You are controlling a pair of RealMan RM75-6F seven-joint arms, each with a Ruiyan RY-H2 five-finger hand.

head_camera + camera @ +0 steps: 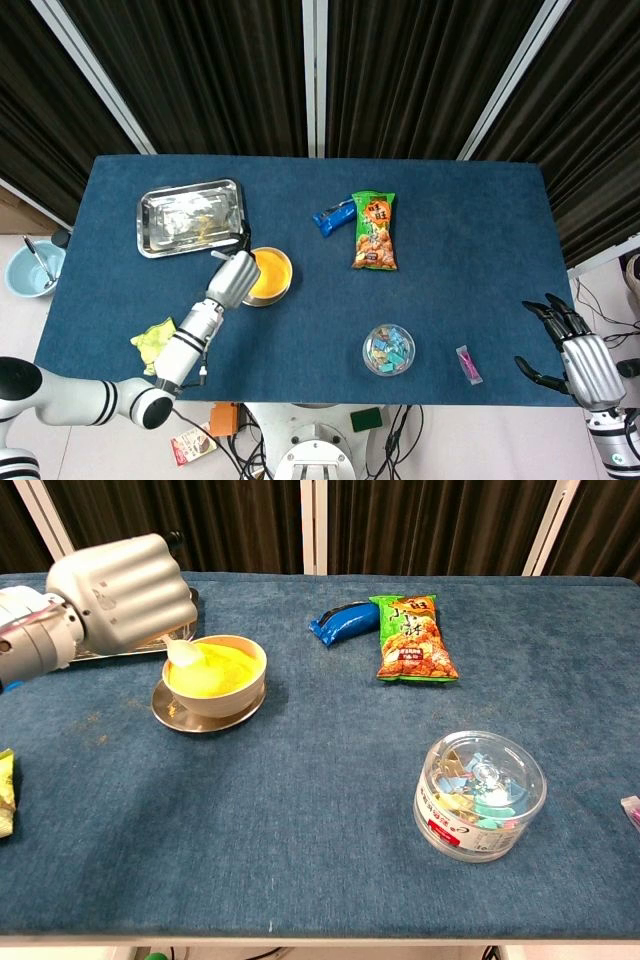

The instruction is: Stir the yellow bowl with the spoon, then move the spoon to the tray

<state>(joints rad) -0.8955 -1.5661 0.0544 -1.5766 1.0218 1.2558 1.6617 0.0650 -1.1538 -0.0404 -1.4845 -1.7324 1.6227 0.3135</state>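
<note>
The yellow bowl (216, 670) (270, 276) stands on a small metal saucer (190, 716) left of the table's middle. My left hand (125, 590) (233, 279) hovers at the bowl's left rim and grips the white spoon (182, 651), whose bowl end dips into the yellow contents. The metal tray (190, 216) (120, 650) lies behind and left of the bowl, with scraps in it. My right hand (580, 355) hangs off the table's front right corner with fingers spread and nothing in it.
A green snack bag (374, 229) and a blue packet (333, 215) lie at the centre back. A clear tub of sweets (388, 349) sits near the front, a small pink item (467, 363) to its right. A yellow-green wrapper (155, 343) lies front left.
</note>
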